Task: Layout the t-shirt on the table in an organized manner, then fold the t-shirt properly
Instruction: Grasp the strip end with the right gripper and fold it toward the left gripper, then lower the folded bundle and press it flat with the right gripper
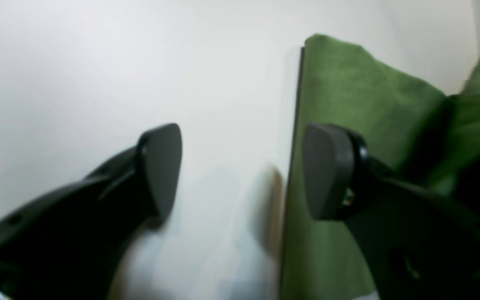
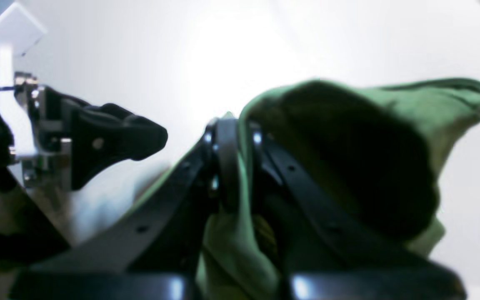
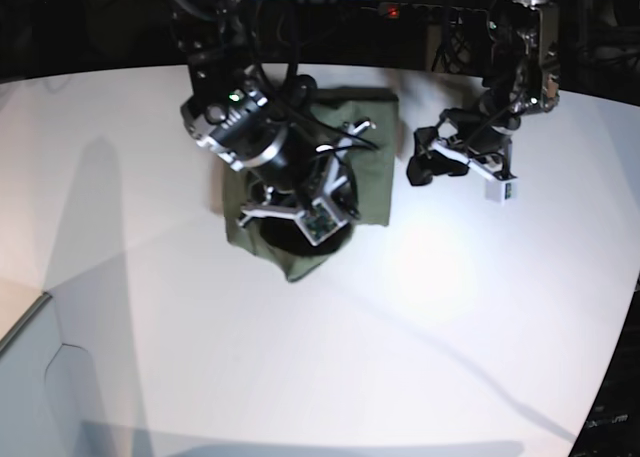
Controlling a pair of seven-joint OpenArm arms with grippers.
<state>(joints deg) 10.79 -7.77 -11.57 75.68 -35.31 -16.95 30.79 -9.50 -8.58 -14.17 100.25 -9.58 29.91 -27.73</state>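
While dark room rings glossy white table [image 3: 450, 307], right hand [image 2: 233, 162] pinches t-shirt [image 3: 375, 147]; left hand [image 1: 242, 171] wide.

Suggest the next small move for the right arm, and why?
Probably carry the pinched fold a little further across and lower it flat. The right pincer is shut on the t-shirt, holding a bunched flap raised off the table. The left pincer is open beside the shirt's edge, gripping nothing, so nothing else controls that flap.

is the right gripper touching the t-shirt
Touching. In the right wrist view the right gripper is shut on a fold of the green t-shirt, cloth pinched between its jaws.
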